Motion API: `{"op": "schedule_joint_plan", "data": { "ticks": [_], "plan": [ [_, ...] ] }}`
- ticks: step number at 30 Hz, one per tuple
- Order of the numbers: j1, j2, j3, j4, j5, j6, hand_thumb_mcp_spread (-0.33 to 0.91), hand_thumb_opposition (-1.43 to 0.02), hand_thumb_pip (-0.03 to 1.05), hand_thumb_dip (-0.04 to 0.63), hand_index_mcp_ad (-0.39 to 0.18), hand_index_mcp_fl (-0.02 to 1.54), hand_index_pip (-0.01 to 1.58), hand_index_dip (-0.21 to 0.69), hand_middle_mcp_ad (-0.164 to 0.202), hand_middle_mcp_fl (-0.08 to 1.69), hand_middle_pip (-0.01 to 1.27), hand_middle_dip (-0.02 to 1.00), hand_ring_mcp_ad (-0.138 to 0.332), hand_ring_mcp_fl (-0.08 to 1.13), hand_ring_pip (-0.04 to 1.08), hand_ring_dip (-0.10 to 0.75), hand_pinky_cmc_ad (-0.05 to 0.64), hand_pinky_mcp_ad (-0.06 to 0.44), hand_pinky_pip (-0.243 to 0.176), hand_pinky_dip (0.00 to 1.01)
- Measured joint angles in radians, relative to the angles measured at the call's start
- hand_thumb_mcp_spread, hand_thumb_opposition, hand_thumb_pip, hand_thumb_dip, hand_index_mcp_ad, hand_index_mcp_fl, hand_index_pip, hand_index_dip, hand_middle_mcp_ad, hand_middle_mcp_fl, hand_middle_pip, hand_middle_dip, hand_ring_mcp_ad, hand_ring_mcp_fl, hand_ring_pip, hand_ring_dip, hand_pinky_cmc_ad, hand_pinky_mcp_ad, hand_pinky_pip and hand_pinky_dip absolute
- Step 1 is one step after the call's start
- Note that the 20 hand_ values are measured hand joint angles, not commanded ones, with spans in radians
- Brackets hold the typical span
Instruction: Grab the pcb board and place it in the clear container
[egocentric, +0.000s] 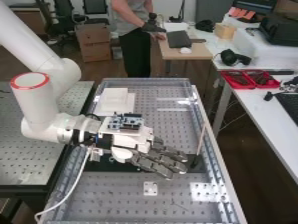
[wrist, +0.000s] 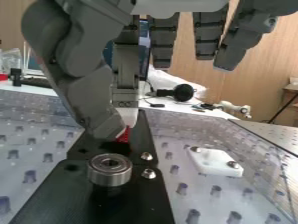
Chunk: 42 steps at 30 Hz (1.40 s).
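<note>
The hand (egocentric: 154, 156) is over the black plate (egocentric: 120, 166) across the middle of the bench in the high view, palm side down, its fingers relaxed and slightly spread. In the wrist view the hand (wrist: 83, 87) is open, with its thumb low above the black plate (wrist: 126, 200). A small red piece (wrist: 124, 134) shows just beyond the thumb tip, partly hidden; I cannot tell whether it is the pcb board. Pale, flat-looking box shapes (egocentric: 114, 101) lie at the bench's far left; I cannot tell whether one is the clear container.
A round metal bearing (wrist: 110, 169) stands on the black plate, close to the thumb. A thin upright rod (egocentric: 200, 142) rises right of the fingers. White mounting blocks (egocentric: 151, 188) sit on the perforated bench, and clear side walls (egocentric: 211, 150) border it.
</note>
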Motion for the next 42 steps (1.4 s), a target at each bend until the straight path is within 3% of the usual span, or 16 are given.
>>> {"op": "schedule_joint_plan", "data": {
  "ticks": [42],
  "plan": [
    [-0.009, -0.024, 0.023, -0.006, -0.02, 0.003, 0.46, -0.87, 0.73, 0.253, -0.075, 0.25, 1.55, 0.096, 0.075, 0.04, 0.14, 0.14, 0.246, 0.0, 0.09, 0.014, 0.295, 0.199, -0.093, 0.36]
  ]
}}
